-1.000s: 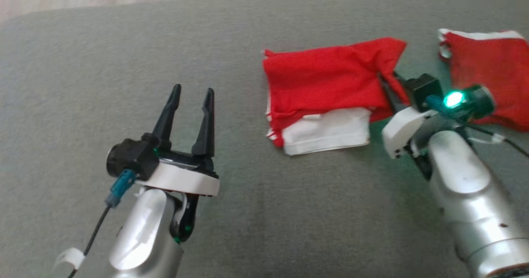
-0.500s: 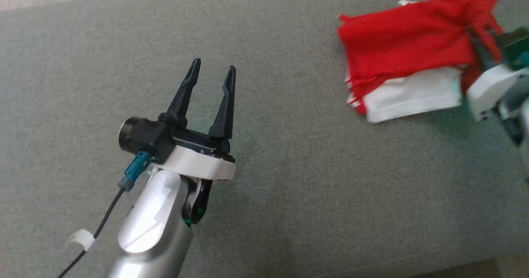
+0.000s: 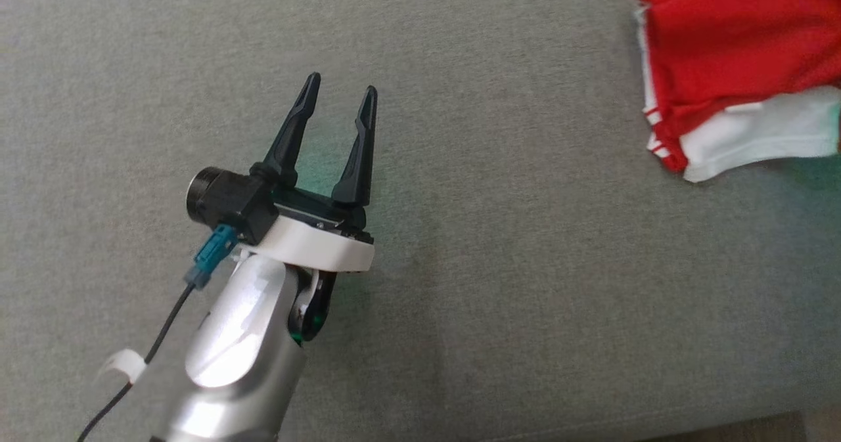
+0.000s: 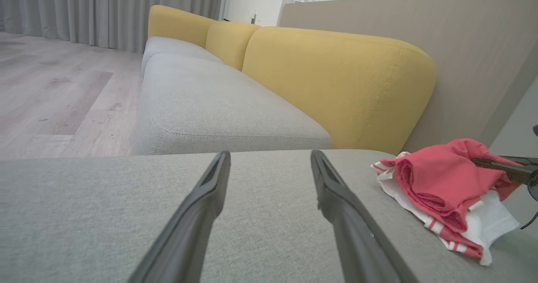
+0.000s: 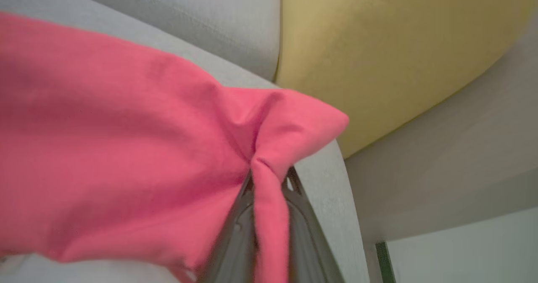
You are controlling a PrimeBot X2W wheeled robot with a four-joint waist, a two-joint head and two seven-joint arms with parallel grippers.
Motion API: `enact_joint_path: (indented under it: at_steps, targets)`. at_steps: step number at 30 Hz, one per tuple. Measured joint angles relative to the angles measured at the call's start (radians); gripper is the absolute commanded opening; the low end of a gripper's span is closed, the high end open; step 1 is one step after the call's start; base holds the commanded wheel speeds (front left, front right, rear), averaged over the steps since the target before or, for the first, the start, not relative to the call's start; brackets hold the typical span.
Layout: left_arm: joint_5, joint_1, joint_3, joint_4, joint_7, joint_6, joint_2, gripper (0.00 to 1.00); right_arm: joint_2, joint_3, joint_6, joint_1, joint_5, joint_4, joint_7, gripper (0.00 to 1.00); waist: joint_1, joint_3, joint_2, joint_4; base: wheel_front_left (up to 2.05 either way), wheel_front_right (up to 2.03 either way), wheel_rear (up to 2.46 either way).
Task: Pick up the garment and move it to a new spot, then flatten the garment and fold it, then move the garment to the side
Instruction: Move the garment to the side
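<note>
While my left gripper (image 3: pixel 341 86) hovered wide open over the grey fabric sofa cushion (image 3: pixel 525 284), my right gripper (image 5: pixel 269 178) clenched a corner of the red-and-white cloth garment (image 3: pixel 736 41) resting near its right end.

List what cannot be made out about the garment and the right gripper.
The garment: head view, right part cut off by the frame edge.
Its kind: folded over itself, so layers hide its shape.
The right gripper: left wrist view, body cut off by the right edge; right wrist view, fingertips wrapped in cloth.
</note>
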Motion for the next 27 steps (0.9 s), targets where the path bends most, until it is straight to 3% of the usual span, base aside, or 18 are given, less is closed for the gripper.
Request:
enact_joint_path:
  at_steps: [10, 12, 27]
  targets:
    - [0.002, -0.015, 0.010, 0.003, 0.000, -0.013, 0.000, 1.00, 0.020, -0.176, 0.000, -0.013, -0.083, 0.078, 0.051, 0.00, 0.0000, 0.022, 0.0000, 0.028, 0.00, 0.00, 0.00]
    - [0.008, -0.016, 0.013, 0.006, 0.000, -0.013, 0.000, 1.00, 0.031, -0.191, 0.000, -0.013, -0.096, 0.082, 0.057, 1.00, 0.0000, 0.021, 0.0000, 0.028, 0.00, 0.00, 0.00]
    - [0.019, 0.003, 0.099, 0.013, 0.000, -0.016, -0.001, 1.00, 0.143, -0.238, 0.000, -0.014, -0.134, 0.006, -0.034, 1.00, -0.0002, -0.084, 0.0000, 0.012, 0.00, 0.00, 0.00]
